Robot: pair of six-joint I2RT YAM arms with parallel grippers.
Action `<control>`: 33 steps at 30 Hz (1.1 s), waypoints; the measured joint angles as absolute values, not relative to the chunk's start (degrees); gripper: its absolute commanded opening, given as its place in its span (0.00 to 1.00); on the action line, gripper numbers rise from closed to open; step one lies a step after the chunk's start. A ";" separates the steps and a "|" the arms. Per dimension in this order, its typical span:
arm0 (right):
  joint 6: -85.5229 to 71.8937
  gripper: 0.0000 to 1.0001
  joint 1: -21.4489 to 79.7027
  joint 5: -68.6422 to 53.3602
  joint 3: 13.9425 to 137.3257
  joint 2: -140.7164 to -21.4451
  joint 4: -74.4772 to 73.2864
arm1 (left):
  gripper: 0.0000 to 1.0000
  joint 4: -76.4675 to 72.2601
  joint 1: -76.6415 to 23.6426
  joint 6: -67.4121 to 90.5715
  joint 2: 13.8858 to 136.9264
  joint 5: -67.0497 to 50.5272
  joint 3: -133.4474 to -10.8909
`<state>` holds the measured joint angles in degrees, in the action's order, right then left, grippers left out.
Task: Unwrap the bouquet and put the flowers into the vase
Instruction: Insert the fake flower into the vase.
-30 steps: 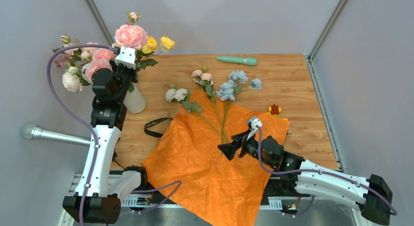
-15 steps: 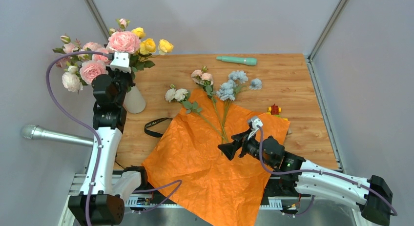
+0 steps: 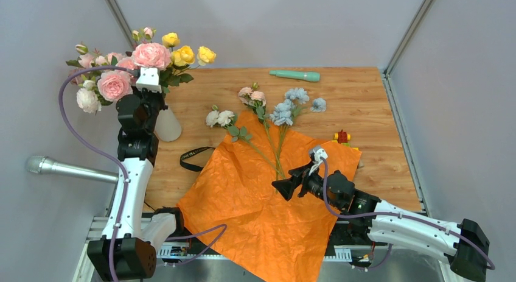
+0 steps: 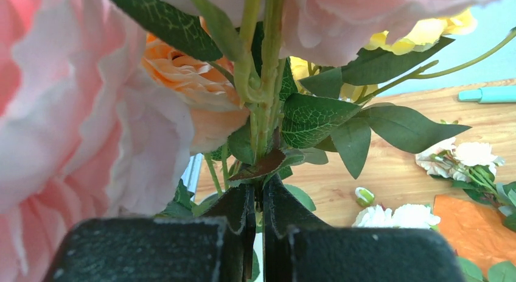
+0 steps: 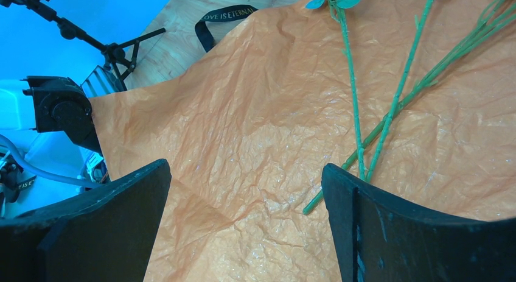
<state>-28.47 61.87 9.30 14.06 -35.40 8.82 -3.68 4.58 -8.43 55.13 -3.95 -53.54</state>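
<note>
The flowers (image 3: 149, 53) in hand, pink, peach and yellow, stand upright at the far left of the surface (image 3: 365, 93). Their stems point down towards the vase (image 3: 170, 127) just beneath them. The left arm (image 3: 135, 149) hides the vase mouth, so I cannot tell whether the stems are inside. The left gripper (image 4: 258, 200) is pressed together, pinching those stems below the leaves. Other blooms (image 3: 286, 108) lie on the orange paper (image 3: 255, 221), their long stems (image 5: 395, 99) running towards the right gripper (image 5: 246, 184). It hovers spread wide just above their cut ends and is the nearer one to them.
</note>
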 measured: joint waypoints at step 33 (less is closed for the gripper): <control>-28.95 0.96 61.87 8.82 13.87 -34.72 8.82 | 0.69 -0.93 4.97 -3.75 48.31 -6.63 -51.03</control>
